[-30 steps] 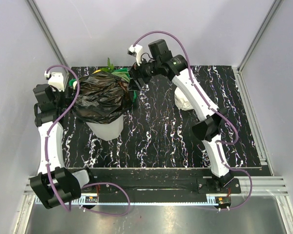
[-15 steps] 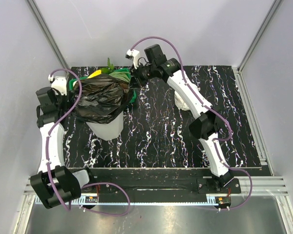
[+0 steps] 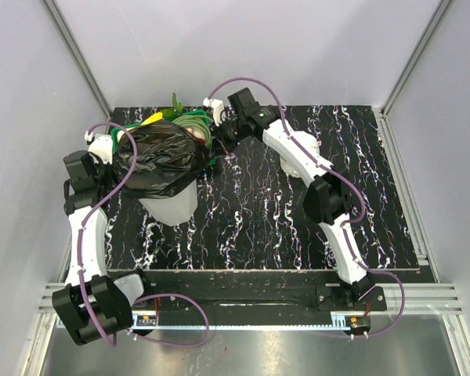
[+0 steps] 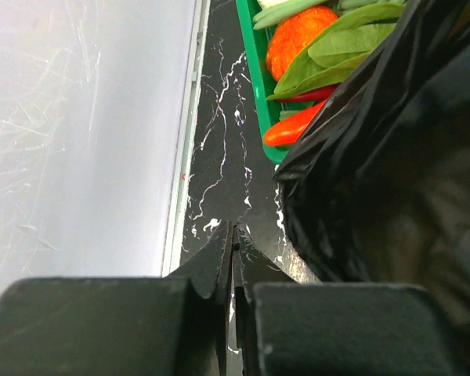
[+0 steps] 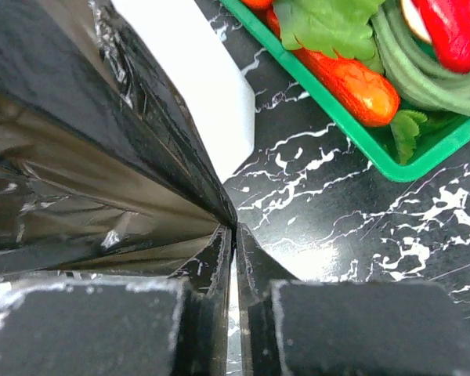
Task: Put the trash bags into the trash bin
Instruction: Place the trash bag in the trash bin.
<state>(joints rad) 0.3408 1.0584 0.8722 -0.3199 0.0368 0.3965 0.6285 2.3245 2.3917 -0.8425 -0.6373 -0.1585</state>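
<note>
Black trash bag (image 3: 160,157) noted draped over trash bin (image 3: 172,210), at 10 o'clock on table (image 3: 298,235). Right gripper (image 5: 235,231) is clamped on bag film at 2 o'clock. Left gripper (image 4: 233,235) is closed beside bag at 9 o'clock.

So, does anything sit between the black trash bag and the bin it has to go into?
Nothing visible does. The trash bag lies bunched right on top of the trash bin, covering its mouth. The green basket stands behind the bin, not between them. The right gripper has its jaws pinched on the film.
</note>
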